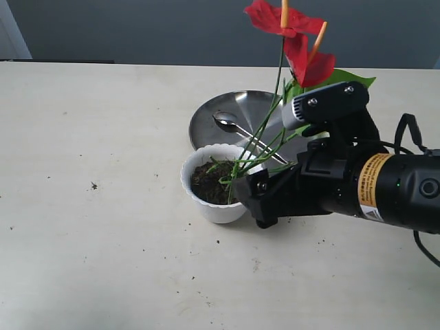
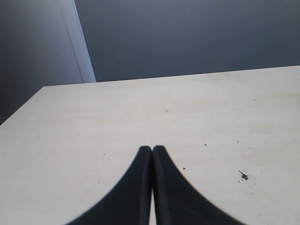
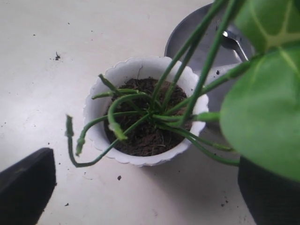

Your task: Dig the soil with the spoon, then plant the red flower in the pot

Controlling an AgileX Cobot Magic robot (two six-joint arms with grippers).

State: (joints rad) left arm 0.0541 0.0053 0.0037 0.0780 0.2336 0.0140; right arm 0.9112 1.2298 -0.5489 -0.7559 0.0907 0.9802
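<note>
Right pincer (image 1: 271, 157) released; left pincer (image 2: 151, 155) clenched; pot (image 1: 214, 210): soil (image 1: 206, 182), red flower (image 1: 289, 24); plate (image 1: 206, 129): spoon (image 1: 227, 122)

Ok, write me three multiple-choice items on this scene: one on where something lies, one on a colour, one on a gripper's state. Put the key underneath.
1. Where does the spoon lie?
A. in a glass cup
B. on the steel plate
C. on the floor

2. What colour are the petals of the flower?
A. yellow
B. white
C. red

3. How does the left gripper stand?
A. shut, holding nothing
B. wide open
C. shut on the spoon

Key:
1 B, the spoon's bowl and handle rest inside the plate.
2 C, the petals at the top of the stems are glossy red.
3 A, in the left wrist view its fingers meet with nothing between them.
</note>
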